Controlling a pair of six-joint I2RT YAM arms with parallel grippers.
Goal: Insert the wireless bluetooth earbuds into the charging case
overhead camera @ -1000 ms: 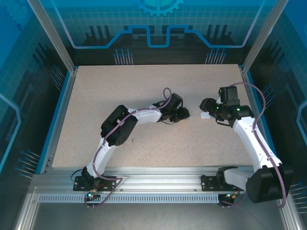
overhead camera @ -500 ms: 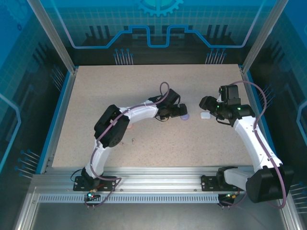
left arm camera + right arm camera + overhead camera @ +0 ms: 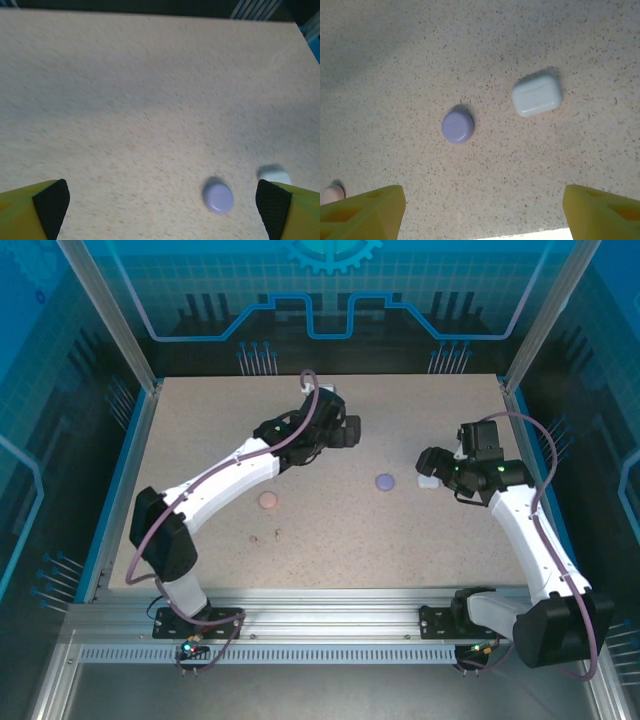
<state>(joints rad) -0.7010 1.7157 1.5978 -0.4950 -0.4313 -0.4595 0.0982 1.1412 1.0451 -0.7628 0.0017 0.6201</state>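
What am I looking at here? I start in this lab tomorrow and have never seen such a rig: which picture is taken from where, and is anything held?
These are two robot arms bolted at the near edge of a table. The overhead view looks down from behind them: the left arm reaches toward the far side, the right arm bends inward. The other two pictures come from a camera on each wrist, looking past that arm's yellow fingertips in the bottom corners. On the table lie three closed earbud cases: a round purple case, a white case beside it, and a pink case further left. Two tiny specks near the pink one are too small to name. Both pairs of jaws stand wide open and hold nothing.
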